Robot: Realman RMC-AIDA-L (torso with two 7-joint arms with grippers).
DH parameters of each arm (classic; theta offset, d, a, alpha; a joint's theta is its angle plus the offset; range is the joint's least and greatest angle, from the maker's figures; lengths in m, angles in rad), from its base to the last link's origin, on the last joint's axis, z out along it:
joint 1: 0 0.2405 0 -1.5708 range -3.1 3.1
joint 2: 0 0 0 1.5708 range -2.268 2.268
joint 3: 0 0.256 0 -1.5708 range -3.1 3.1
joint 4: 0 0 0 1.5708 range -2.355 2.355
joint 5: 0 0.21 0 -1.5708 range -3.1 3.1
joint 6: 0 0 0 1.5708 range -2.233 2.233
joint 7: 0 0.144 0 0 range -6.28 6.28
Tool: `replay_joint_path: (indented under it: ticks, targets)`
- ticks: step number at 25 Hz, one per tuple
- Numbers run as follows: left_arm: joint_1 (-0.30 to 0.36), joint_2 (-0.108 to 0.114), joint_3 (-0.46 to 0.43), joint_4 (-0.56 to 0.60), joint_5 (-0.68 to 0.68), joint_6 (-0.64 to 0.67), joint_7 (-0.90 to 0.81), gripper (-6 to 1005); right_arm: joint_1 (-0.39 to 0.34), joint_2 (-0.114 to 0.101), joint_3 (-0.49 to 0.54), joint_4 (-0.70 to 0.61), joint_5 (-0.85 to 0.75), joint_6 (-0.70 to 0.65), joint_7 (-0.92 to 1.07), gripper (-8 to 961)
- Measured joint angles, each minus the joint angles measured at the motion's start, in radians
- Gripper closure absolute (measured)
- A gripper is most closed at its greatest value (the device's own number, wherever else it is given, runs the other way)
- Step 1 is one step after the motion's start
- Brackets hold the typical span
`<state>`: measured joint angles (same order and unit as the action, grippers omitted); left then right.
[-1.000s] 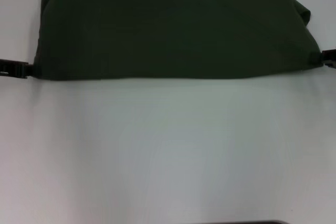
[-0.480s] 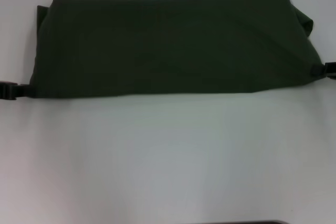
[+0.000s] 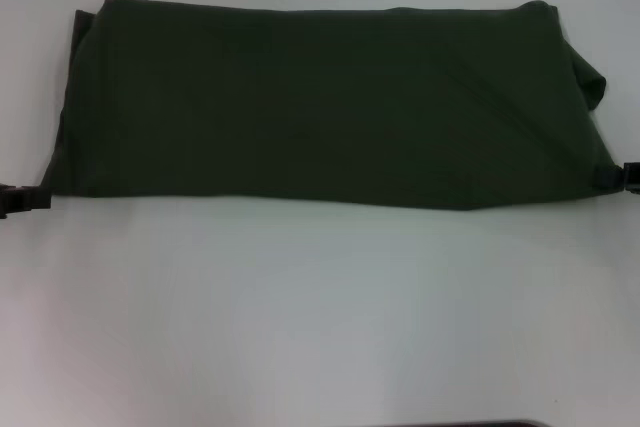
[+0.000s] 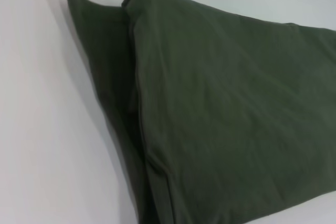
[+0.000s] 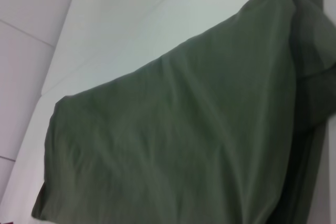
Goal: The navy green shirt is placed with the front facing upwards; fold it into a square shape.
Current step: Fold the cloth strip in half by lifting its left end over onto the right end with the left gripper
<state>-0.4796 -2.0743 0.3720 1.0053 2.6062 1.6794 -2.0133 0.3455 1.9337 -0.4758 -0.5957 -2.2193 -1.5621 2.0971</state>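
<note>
Two end effectors, left end effector (image 3: 25, 199) and right end effector (image 3: 622, 176), are gripping the navy green shirt (image 3: 320, 107) by its near corners; it is lying as a wide band on the counter (image 3: 320, 317). Crosswise folds remaining.

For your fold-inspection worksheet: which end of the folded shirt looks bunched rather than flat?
The navy green shirt's end by the right gripper: it bulges, while the left gripper's end lies flat.
</note>
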Motion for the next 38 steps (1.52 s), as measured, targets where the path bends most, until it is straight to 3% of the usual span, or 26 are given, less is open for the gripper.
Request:
replay_joint_path:
  ticks: [6,19,24,30,38]
  targets:
    - [-0.005,0.0,0.0,-0.006,-0.002,-0.02,-0.004,949,-0.015,-0.005,0.008,0.0,0.0,-0.002,-0.008,939]
    - [-0.088,0.015,0.048,-0.107,0.009,-0.217,-0.112,934,-0.005,-0.005,0.0,0.002,-0.007,0.031,-0.004,938]
    - [-0.101,0.033,0.048,-0.139,0.017,-0.235,-0.13,703,0.0,-0.004,0.0,0.002,-0.014,0.035,-0.002,938]
    - [-0.109,0.036,0.051,-0.157,0.062,-0.248,-0.137,460,0.001,-0.004,0.004,0.002,-0.014,0.041,-0.001,938]
    - [-0.113,0.035,0.094,-0.165,0.064,-0.236,-0.139,438,0.005,-0.007,0.006,0.002,-0.014,0.044,0.001,939]
